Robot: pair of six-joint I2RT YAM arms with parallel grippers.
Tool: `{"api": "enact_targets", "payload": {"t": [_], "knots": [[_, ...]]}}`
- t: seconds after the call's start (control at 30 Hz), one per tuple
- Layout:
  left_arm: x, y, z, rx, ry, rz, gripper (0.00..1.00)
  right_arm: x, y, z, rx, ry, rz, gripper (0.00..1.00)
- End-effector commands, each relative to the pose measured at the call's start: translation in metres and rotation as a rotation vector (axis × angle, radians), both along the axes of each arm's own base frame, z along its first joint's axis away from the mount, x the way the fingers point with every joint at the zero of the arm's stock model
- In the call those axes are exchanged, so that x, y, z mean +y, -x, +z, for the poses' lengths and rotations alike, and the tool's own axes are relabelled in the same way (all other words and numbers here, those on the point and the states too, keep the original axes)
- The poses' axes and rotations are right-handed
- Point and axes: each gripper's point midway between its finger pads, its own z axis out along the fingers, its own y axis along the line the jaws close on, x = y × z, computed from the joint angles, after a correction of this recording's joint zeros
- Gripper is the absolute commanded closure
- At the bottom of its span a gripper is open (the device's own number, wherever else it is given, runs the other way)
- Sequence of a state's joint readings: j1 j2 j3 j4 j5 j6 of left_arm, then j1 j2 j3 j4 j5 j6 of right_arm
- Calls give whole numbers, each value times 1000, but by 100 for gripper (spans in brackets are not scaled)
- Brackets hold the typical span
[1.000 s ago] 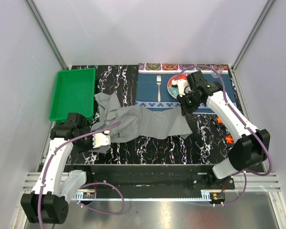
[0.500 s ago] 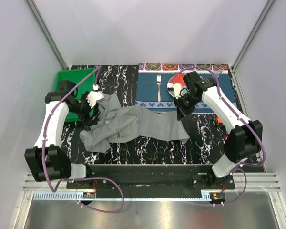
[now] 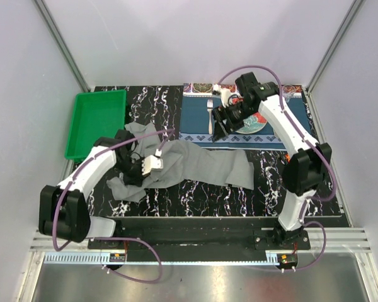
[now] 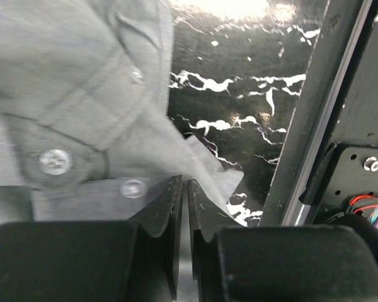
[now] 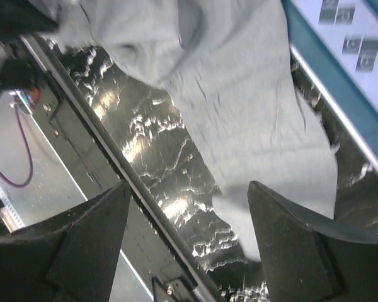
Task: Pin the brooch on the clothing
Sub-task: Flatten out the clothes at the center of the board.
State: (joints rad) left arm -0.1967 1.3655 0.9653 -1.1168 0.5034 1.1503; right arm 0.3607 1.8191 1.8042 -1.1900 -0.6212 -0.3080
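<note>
Grey clothing (image 3: 195, 162) across the middle of the marbled table (image 3: 271, 182), stretching from 9 toward 3 o'clock. At 8 o'clock, hovers over its buttoned edge with the left gripper (image 4: 183, 195), jaws nearly together. At 1 o'clock, hovers with the right gripper (image 5: 188, 189) spread wide above the blue placemat (image 3: 195, 116).

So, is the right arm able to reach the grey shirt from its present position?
Probably yes: the open right end effector faces the shirt close by, and nothing stands between them.
</note>
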Motion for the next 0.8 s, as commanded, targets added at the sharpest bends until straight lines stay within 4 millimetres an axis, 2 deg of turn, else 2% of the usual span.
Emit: {"api": "enact_targets", "payload": {"t": [0.0, 0.03, 0.07, 0.1, 0.13, 0.17, 0.2, 0.23, 0.27, 0.3, 0.37, 0.4, 0.47, 0.5, 0.57, 0.63, 0.67, 0.73, 0.77], "knots": [[8, -3, 1, -177, -70, -117, 91, 45, -40, 16, 33, -167, -2, 17], [7, 7, -5, -194, -82, -156, 92, 52, -45, 15, 35, -175, 10, 17], [11, 9, -8, -221, -108, -190, 92, 58, -49, 14, 30, -182, 27, 16], [10, 14, -15, -233, -117, -220, 92, 73, -55, 10, 22, -183, 59, 15], [11, 14, -9, -272, -119, -221, 93, 81, -57, 8, 17, -185, 74, 15], [7, 18, -2, -259, -89, -188, 89, 89, -61, -4, 31, -180, 84, 15], [3, 8, 25, -306, -38, -147, 81, 102, -63, 7, -2, -206, 112, 14], [0, 6, 42, -302, 13, -106, 70, 108, -64, 9, -8, -219, 124, 11], [-12, 14, 63, -242, 129, -41, 51, 116, -68, 8, -16, -235, 139, 9], [-3, -8, 93, -280, 181, 63, 46, 122, -71, 7, -29, -244, 150, 7], [-2, -15, 118, -240, 279, 166, 41, 139, -74, 1, -41, -264, 174, 6], [16, -34, 129, -249, 296, 267, 38, 148, -80, -2, -66, -280, 181, 7], [26, -43, 137, -218, 350, 348, 36, 169, -83, -8, -69, -308, 199, 10], [40, -53, 136, -200, 358, 414, 34, 179, -87, -8, -88, -327, 207, 11], [52, -63, 135, -178, 374, 489, 32, 200, -90, -17, -110, -346, 228, 11], [59, -70, 127, -136, 384, 523, 31, 211, -90, -25, -125, -344, 239, 11], [62, -73, 126, -126, 395, 544, 30, 221, -86, -38, -131, -330, 256, 11], [64, -79, 123, -108, 410, 563, 29, 228, -84, -52, -140, -307, 266, 11], [65, -82, 124, -108, 419, 576, 29, 231, -82, -65, -136, -288, 273, 11]]}}
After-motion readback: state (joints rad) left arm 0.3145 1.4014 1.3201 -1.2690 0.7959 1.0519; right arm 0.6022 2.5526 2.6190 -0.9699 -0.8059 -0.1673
